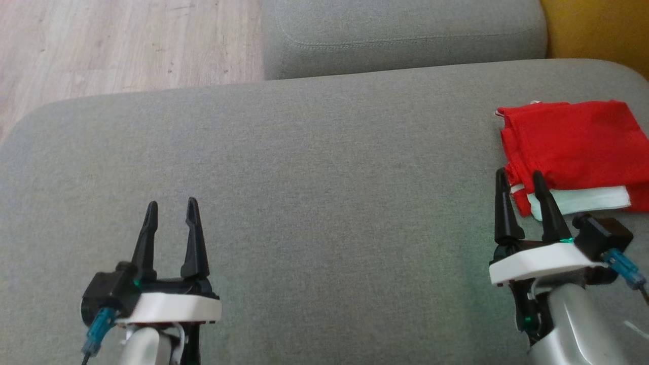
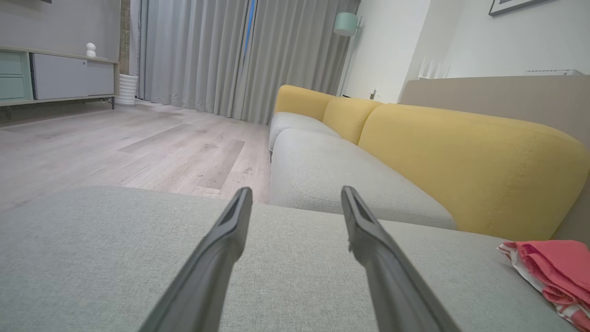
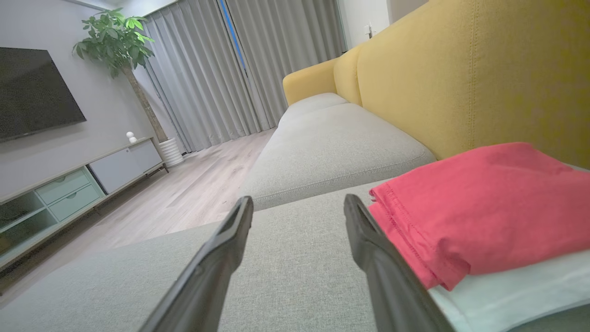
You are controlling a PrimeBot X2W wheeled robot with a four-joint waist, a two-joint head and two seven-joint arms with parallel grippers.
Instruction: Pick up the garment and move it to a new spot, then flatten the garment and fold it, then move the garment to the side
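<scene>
A folded red garment [image 1: 575,147] with a white layer under its near edge lies at the right end of the grey sofa cushion [image 1: 314,177]. My right gripper [image 1: 519,175] stands open just left of the garment's near corner, with nothing between its fingers. In the right wrist view the garment [image 3: 484,203] lies right beside the right fingertip [image 3: 357,219], and the right gripper [image 3: 297,200] is open over bare cushion. My left gripper [image 1: 171,204] is open at the lower left, far from the garment. The left wrist view has the left gripper [image 2: 295,191] open and the garment [image 2: 555,272] at the far right.
A second grey seat cushion [image 1: 400,35] lies beyond the one under me, with no gap between them. The yellow sofa back [image 3: 461,74] rises behind the garment. Wooden floor [image 1: 121,45] lies past the cushion's far left edge.
</scene>
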